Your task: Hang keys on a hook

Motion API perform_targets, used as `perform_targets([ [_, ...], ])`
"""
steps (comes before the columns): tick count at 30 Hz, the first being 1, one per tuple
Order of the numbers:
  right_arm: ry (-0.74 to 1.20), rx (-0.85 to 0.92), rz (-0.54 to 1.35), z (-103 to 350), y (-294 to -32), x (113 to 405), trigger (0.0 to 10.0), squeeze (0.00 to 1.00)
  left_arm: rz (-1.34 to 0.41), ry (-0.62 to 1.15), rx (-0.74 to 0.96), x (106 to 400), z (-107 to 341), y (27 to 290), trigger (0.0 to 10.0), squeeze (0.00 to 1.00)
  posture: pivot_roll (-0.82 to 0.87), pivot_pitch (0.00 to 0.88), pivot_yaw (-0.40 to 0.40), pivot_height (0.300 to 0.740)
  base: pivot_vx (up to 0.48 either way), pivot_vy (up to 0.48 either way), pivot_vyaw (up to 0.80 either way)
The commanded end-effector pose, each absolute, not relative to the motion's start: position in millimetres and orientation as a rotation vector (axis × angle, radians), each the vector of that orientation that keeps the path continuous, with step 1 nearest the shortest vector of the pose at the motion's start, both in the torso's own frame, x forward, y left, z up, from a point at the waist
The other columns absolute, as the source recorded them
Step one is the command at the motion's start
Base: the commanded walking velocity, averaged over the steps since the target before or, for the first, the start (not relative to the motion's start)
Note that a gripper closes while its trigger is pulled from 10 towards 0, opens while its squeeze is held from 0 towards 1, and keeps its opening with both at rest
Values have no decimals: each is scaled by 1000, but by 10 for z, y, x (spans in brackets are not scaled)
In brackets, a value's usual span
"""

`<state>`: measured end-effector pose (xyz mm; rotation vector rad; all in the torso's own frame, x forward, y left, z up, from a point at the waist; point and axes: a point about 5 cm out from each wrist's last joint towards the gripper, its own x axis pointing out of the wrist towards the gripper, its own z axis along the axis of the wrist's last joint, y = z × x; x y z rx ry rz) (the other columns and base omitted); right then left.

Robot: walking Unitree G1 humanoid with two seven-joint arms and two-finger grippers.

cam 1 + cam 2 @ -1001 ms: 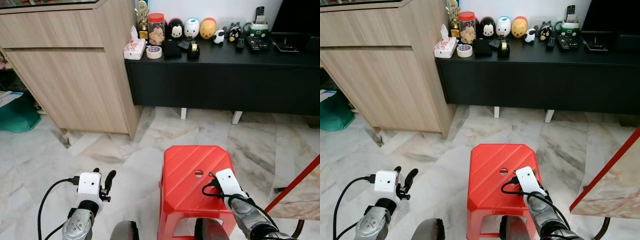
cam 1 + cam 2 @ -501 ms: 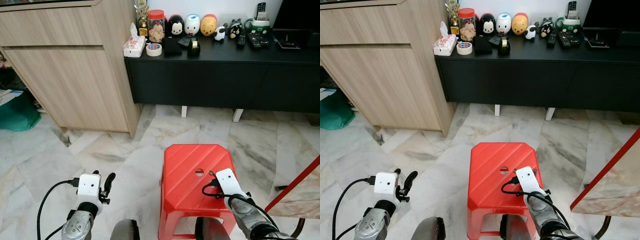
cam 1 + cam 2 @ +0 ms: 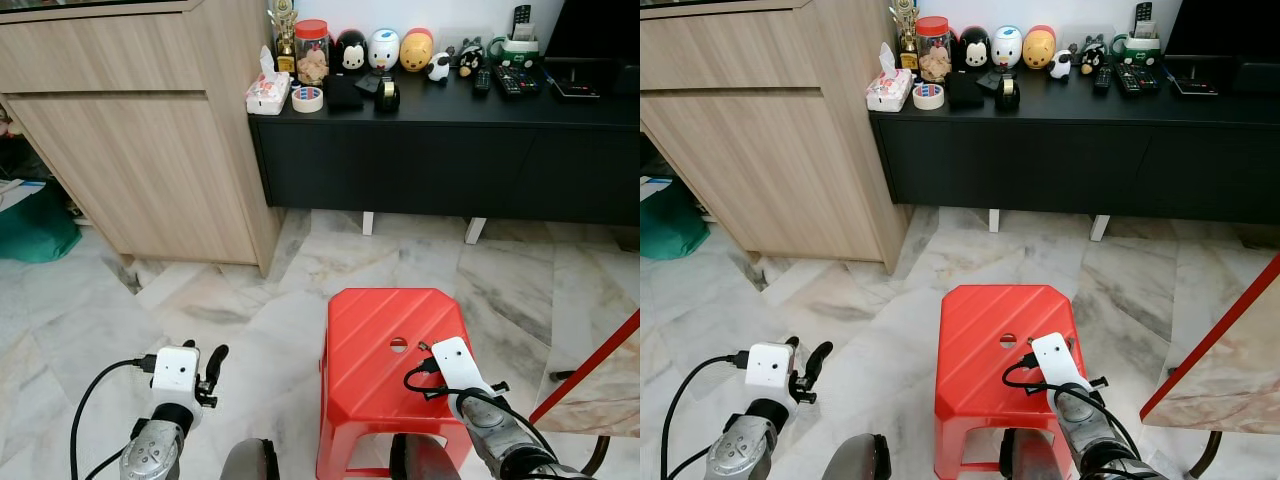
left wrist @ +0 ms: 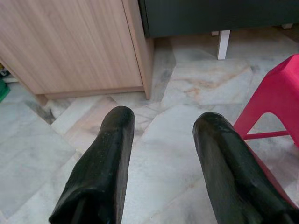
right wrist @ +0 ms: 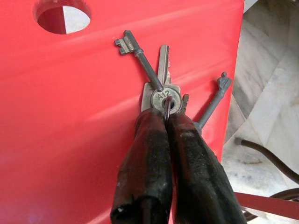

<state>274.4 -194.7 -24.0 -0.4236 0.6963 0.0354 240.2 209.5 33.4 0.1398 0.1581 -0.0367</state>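
A bunch of metal keys [image 5: 161,93] on a ring lies on the red plastic stool [image 3: 375,330], and my right gripper [image 5: 166,122] is shut on the ring. In the eye views the right wrist [image 3: 455,368] is low over the stool's right front corner, and a key tip [image 3: 497,386] pokes out beside it. My left gripper [image 4: 161,128] is open with nothing between its fingers, held low above the marble floor [image 3: 250,320] left of the stool.
A wooden cabinet [image 3: 130,130] stands at the left. A black low sideboard [image 3: 450,150] along the wall carries a tissue box, tape roll, jar, figurines and remotes. A red-edged marble table corner [image 3: 600,370] is at the right. A teal bag [image 3: 35,225] lies far left.
The view has shifted slightly. The left gripper has sunk a little lower. A key tip still sticks out beside the right wrist.
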Motion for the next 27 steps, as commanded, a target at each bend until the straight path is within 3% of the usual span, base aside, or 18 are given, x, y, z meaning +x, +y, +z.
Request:
perform_targets([
  [1,680,-395,40,-215,-1900,2781,0,0,-48,182,161,2411,310,2104,10000,0,99,65,40,617,0,0,0],
  [11,511,-287,-26,-11,-1834,2966,0,0,-27,244,167,2385,167,2166,10000,0,94,29,31,617,0,0,0],
  [15,379,-112,-92,111,-1811,3024,0,0,-6,252,170,2403,149,2201,10000,0,81,13,24,617,0,0,0],
  [16,359,-81,-105,126,-1814,3024,392,0,-3,251,170,2407,150,2205,10000,0,81,13,24,617,0,0,0],
  [17,308,-10,-128,163,-1815,3023,10000,0,4,249,171,2419,149,2220,10000,0,75,7,21,617,0,0,0],
  [27,19,39,-238,526,-1863,3066,10000,0,59,261,176,2447,105,2315,10000,0,50,0,3,617,0,0,0],
])
